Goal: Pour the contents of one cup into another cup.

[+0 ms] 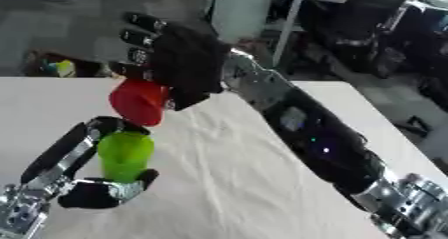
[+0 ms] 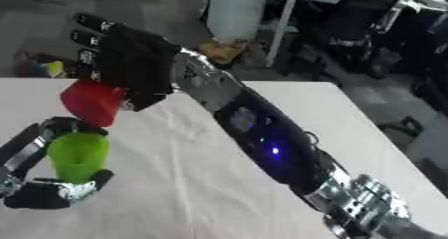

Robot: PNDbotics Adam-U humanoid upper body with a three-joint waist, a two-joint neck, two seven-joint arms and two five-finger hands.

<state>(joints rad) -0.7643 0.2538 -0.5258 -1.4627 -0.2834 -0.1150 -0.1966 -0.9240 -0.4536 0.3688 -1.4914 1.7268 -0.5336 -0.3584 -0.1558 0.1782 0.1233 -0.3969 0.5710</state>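
Left hand [image 1: 96, 190] around green cup [image 1: 125, 155]

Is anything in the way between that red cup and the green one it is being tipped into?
Nothing visible. The red cup, held tilted in the right hand, sits directly above the mouth of the green cup. The left hand wraps its fingers round the green cup's sides and base, leaving the opening uncovered.
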